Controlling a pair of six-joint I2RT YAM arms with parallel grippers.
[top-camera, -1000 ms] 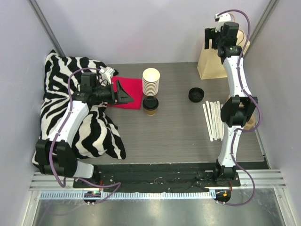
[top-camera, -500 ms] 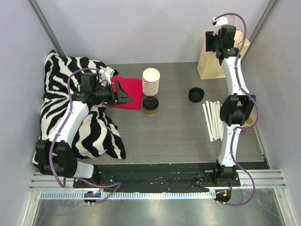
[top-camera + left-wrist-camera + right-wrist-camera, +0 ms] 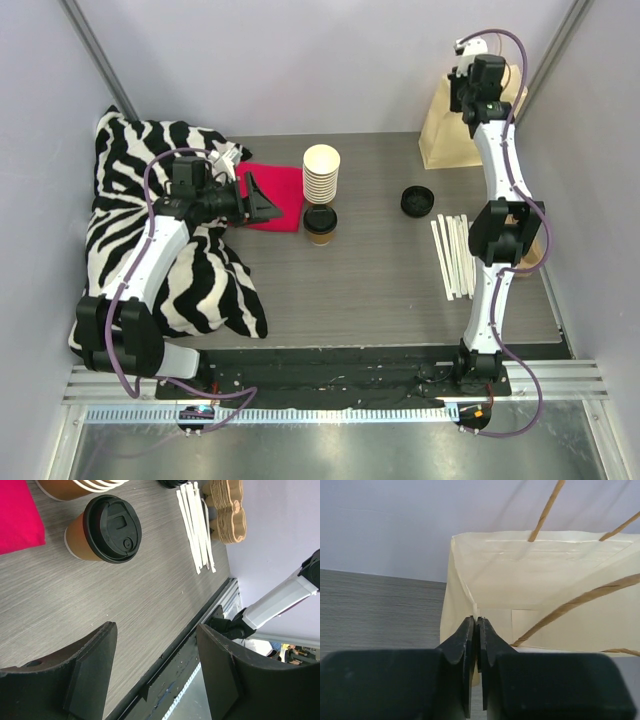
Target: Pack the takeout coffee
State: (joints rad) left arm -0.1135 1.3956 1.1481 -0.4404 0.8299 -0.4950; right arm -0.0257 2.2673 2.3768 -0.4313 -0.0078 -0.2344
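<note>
The takeout coffee (image 3: 320, 222), a brown cup with a black lid (image 3: 107, 530), stands upright mid-table in front of the stacked cream cups. My left gripper (image 3: 268, 203) hovers just left of it over the red cloth, open (image 3: 156, 627) with nothing between its fingers. My right gripper (image 3: 467, 96) is raised at the back right, at the top of the open paper bag (image 3: 450, 140). In the right wrist view its jaws (image 3: 476, 620) are pressed together on the near rim of the bag (image 3: 545, 580), whose inside looks bare.
A stack of cream cups (image 3: 321, 172) stands behind the coffee. A loose black lid (image 3: 417, 200) and white stirrers (image 3: 452, 255) lie to the right, with brown pulp cup carriers (image 3: 227, 505) beyond them. A red cloth (image 3: 275, 195) and zebra-print fabric (image 3: 150, 250) cover the left side.
My right gripper has gone from open to shut at the bag's rim, shifting slightly toward the bag. The left arm and the coffee have stayed put.
</note>
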